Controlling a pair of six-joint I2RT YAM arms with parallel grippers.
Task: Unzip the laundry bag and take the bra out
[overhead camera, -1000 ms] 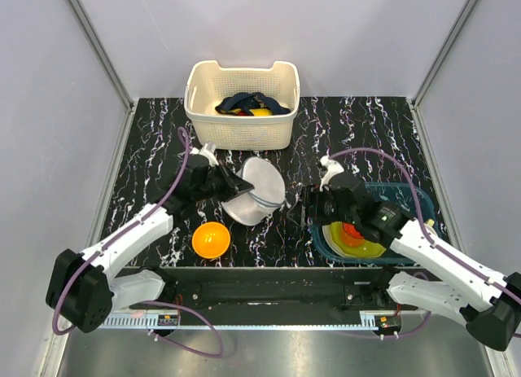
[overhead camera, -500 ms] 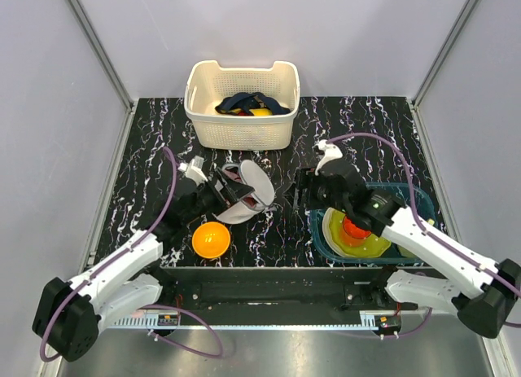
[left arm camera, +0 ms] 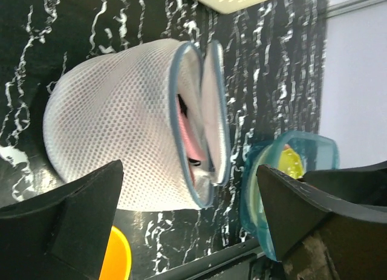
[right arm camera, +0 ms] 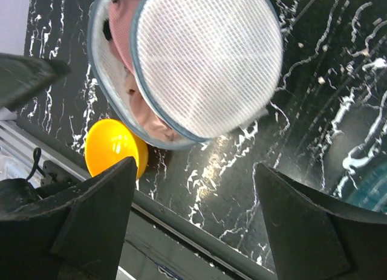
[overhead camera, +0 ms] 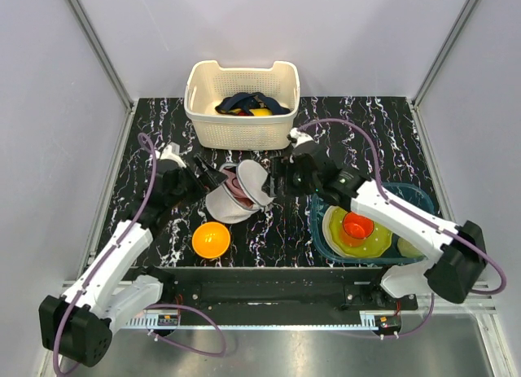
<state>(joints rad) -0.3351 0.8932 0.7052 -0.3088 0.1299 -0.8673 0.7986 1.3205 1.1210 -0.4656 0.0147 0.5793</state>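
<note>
Between our two claws on the counter (overhead camera: 163, 129), the bag (overhead camera: 224, 208) lies with its halves parted, the bra (overhead camera: 230, 181) showing pink in the gap but not yet out. Both the left claw (overhead camera: 202, 175) and the right claw (overhead camera: 281, 177) stand wide, holding nothing. The gap faces left and the raised half screens the bra from the right, so we judge the left claw nearer.

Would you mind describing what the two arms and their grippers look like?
Both the left arm and right arm have white link shells joined by black joint housings. A purple cable loops loosely alongside each. The left gripper and right gripper are black, with blunt wedge-shaped fingers. No markings are legible.
</note>
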